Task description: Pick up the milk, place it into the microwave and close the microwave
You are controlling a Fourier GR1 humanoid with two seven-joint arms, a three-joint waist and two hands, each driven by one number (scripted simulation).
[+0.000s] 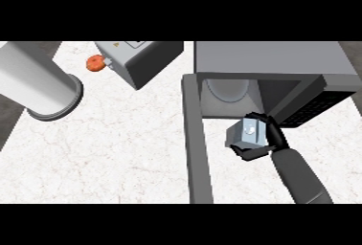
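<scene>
The milk (247,132) is a small grey-white carton, held in my right hand (268,139), whose fingers and thumb curl round it. The carton hangs just in front of the open mouth of the grey microwave (268,57) at the upper right. Inside the cavity lies a round white turntable plate (228,91). The microwave's door (197,143) stands swung open, running down the picture as a long grey bar left of my hand. My left hand does not show.
A large white cylinder (39,83) stands upright at the upper left. A grey toaster-like box (138,60) stands at the back, with a small orange-red thing (96,62) beside it. The counter (113,153) is white marble.
</scene>
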